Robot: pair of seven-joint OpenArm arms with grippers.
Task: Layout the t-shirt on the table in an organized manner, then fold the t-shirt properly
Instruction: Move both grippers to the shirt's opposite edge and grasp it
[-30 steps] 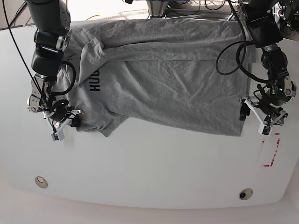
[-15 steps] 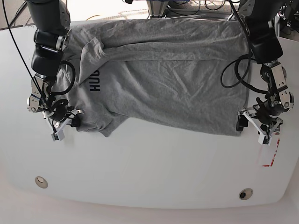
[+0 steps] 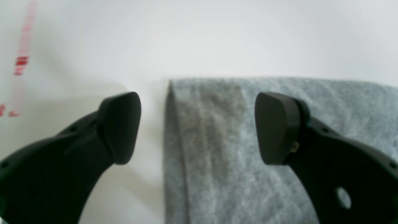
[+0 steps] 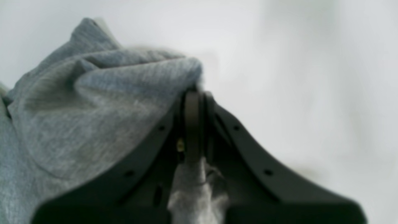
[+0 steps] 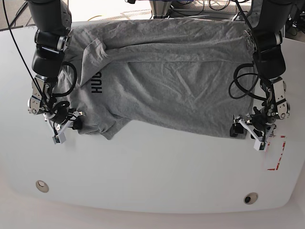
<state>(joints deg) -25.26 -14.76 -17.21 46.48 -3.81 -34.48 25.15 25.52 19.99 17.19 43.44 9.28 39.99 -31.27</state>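
Left gripper point(image 3: 197, 127) spread wide astride t-shirt point(image 5: 176, 90) hem corner; right gripper point(image 4: 194, 102) pinching sleeve edge, bare table point(image 5: 157, 167) beyond

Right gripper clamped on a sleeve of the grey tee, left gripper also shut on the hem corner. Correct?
Not quite. The left gripper is open, its jaws straddling the t-shirt hem corner without gripping it, as the left wrist view shows. The right gripper is indeed clamped on a sleeve.
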